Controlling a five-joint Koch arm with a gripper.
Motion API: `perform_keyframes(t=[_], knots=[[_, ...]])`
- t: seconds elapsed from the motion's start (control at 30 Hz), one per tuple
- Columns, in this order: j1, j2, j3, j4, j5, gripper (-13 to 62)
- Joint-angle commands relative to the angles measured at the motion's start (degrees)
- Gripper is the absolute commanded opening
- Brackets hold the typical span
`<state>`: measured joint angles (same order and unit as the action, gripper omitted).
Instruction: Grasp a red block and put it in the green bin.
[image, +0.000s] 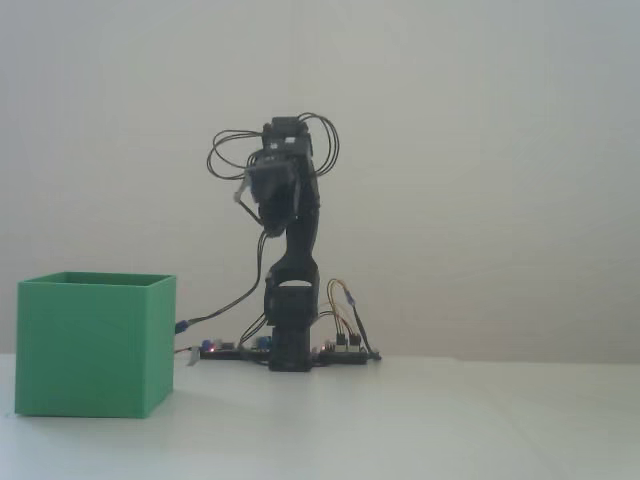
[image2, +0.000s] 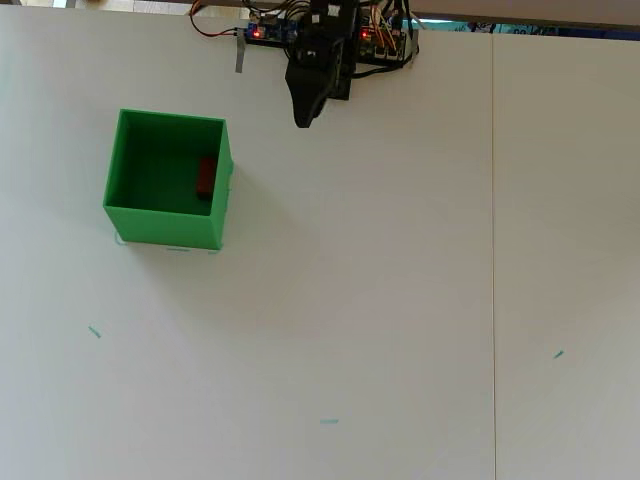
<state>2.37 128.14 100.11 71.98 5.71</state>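
At the left of the overhead view the green bin (image2: 165, 225) stands on the white tabletop (image2: 400, 300), open at the top. The red block (image2: 206, 177) lies inside it on the floor, close against the right-hand wall, its long side running near to far. In the fixed view the green bin (image: 95, 345) shows only its outer walls at the left edge, and the block is hidden within.

Scattered on the tabletop nearer the camera are a few small teal marks (image2: 94, 332), well apart from one another.

Further right, at the far edge of the overhead view, the arm's base sits among circuit boards and loose wires (image2: 385, 45). The arm rises from it and folds back over itself in the fixed view, with cable loops around its top. The gripper (image2: 303, 115) points toward the near side, its dark tip tapering to a single point, so I cannot tell how far its jaws stand apart. It carries nothing visible and is well apart from the bin.

A thin seam (image2: 493, 250) runs near to far across the tabletop at the right.
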Motion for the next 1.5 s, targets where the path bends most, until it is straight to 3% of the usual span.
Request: perform_keyframes(t=[0.0,0.17,0.53,0.83,1.07,1.47], knots=[[-0.4,5.6,1.0,-7.3,-0.1,32.3],[-0.4,5.7,9.8,-12.8,0.1,34.0],[-0.4,5.7,40.2,-48.3,0.0,34.5],[-2.2,5.7,71.9,-89.5,-0.1,32.8],[-5.8,5.7,80.1,-90.1,-0.1,32.9],[-6.9,5.3,80.1,-75.9,-0.1,33.1]])
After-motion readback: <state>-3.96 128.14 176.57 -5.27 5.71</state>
